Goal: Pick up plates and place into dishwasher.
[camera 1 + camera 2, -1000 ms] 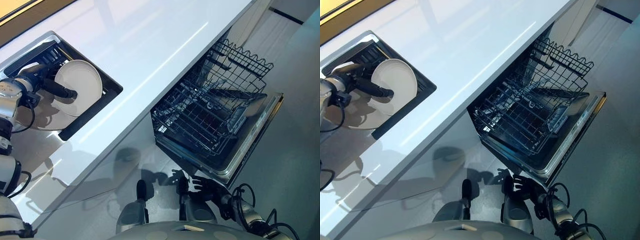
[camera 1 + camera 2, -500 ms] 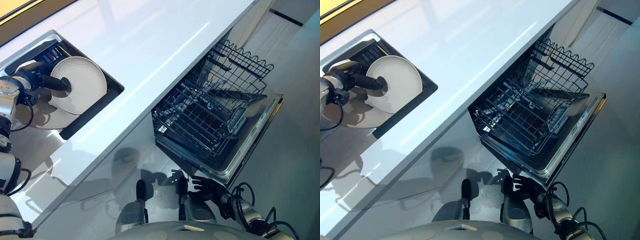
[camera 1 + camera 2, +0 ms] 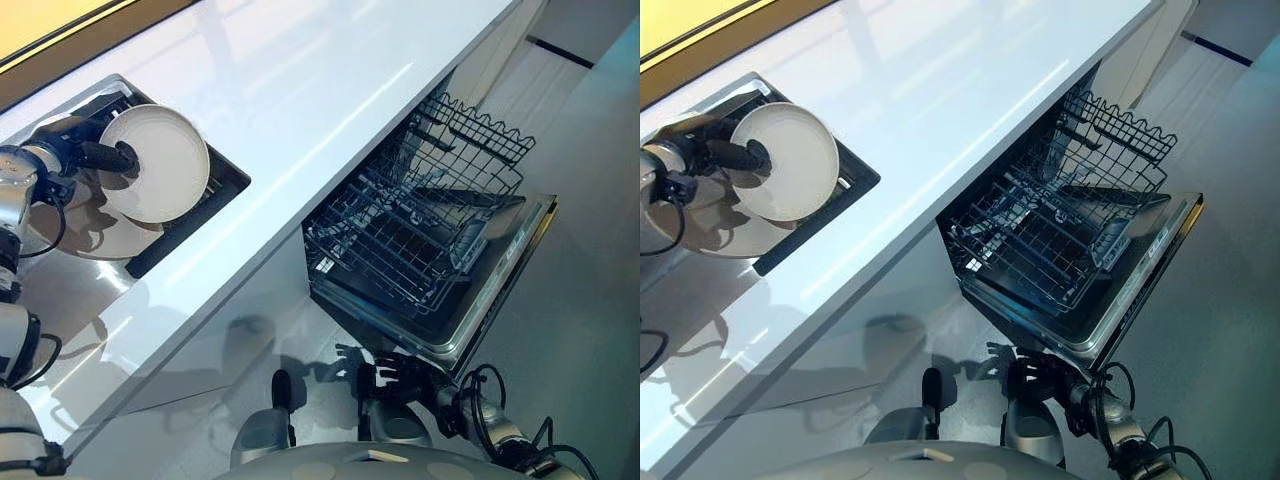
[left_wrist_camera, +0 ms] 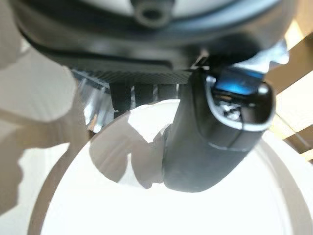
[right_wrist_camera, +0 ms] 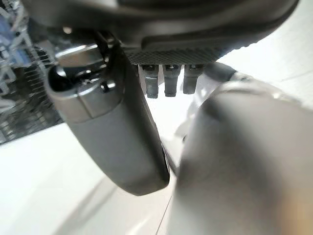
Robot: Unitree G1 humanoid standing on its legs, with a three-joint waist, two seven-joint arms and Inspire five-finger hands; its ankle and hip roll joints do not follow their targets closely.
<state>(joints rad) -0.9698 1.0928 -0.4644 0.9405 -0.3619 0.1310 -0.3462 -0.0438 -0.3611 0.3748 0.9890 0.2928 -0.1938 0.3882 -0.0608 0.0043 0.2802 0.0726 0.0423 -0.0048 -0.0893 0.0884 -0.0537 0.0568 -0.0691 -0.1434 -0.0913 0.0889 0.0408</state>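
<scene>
- White plate (image 3: 155, 163) is pinched by the left hand (image 3: 88, 155) in the sink (image 3: 222, 182); in the left wrist view the thumb (image 4: 210, 142) is pressed on the plate's face (image 4: 161, 210) and the fingers are curled behind its rim.
- Compared with the pictures of a second ago, the plate is seen higher and further toward the sink's far end, and its face is turned more fully upward; it is judged to have only just been gripped, not yet lifted clear of the sink.
- Part of that shift is attributed to the camera, since the counter (image 3: 330, 90) and the dishwasher are displaced in both eye views as well.
- A second pale plate (image 3: 85, 235) is seen lying in the sink beneath the held one, so at least one more pick-up is judged to remain.
- Black wire rack (image 3: 420, 235) is shown pulled out over the open dishwasher door (image 3: 500, 290), well apart from the held plate; no plates are seen in it.
- The right hand (image 3: 400, 375) is shown low beside the dishwasher door, its fingers loosely spread and nothing grasped; its place is little altered from the earlier pictures.
- The transfer phase is judged to be starting: the plate must next be carried across the counter edge and down to the rack.
</scene>
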